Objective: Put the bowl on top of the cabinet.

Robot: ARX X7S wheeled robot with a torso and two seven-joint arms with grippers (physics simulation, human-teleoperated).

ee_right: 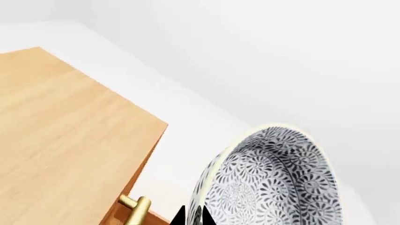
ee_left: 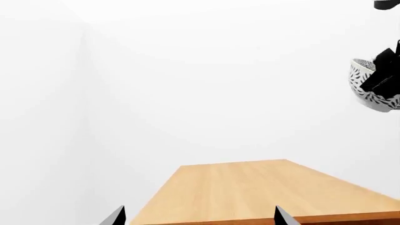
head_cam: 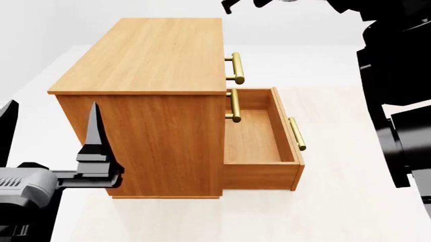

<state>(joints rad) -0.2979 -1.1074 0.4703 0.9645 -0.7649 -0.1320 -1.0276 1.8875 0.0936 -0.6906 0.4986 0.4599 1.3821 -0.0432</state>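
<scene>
While the bowl (ee_right: 275, 183) is held tilted by its rim in the closed right gripper (ee_right: 190, 216), aloft beside the cabinet (head_cam: 151, 55), a drop short of its top is risked.

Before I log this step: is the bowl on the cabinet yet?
No. The bowl hangs in the air in the right gripper, off to the side of the cabinet top.

Pale floor (head_cam: 336, 212), white walls (ee_left: 187, 84).
</scene>
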